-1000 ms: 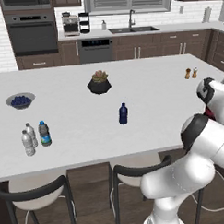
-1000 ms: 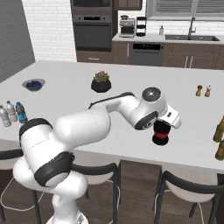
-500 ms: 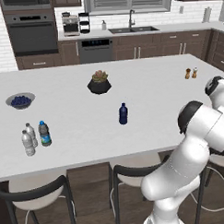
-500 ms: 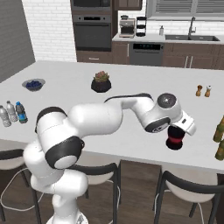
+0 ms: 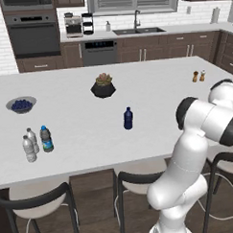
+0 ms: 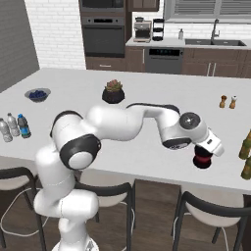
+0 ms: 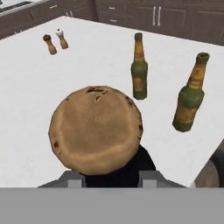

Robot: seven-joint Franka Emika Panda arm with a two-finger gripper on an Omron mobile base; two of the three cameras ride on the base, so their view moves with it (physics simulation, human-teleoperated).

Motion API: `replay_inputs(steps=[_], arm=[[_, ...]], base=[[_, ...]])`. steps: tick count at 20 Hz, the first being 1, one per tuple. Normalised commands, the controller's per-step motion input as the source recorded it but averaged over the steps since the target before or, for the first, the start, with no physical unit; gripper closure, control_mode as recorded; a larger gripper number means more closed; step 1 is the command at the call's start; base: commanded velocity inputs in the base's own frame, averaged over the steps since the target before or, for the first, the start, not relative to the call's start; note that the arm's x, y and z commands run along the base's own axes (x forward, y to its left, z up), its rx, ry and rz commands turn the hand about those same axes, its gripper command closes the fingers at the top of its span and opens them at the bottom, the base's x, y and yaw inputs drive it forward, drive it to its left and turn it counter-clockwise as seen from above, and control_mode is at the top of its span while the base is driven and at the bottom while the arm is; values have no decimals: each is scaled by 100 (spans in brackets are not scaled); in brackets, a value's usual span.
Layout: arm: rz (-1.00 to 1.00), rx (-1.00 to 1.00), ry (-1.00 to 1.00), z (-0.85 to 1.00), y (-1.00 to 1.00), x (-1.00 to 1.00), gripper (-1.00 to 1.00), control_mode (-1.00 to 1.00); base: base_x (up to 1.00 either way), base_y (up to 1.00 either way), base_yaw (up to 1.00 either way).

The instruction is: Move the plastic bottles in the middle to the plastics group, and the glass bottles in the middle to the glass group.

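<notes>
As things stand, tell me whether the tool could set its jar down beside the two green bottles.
Probably yes. The tool grips the dark red-banded jar near the counter's right end, and the green bottles stand upright close ahead with bare counter between them. Nothing blocks that gap.

Beside the smooth matt white counter (image 6: 147, 98), glossy green glass beer bottles (image 7: 189, 94) and dark wood cabinets (image 5: 134, 48) were seen.

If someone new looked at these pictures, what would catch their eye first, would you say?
Probably the white arm stretched across the counter, holding a dark red-banded jar near two green bottles at the right end. Next, the lone blue bottle mid-counter, and three small bottles far left.
</notes>
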Motion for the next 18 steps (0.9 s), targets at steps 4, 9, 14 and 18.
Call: replay_inputs(steps=[4,9,14,18], arm=[[-3,0,-12,0,-14,11,100,-100],[-1,1,-2,6,-21,4,100,-100],[-1,0,7,15,-15,8,100,-100],[0,0,14,6,-18,14,100,-100]], base=[[0,0,0],[0,0,0],[0,0,0],[0,0,0]])
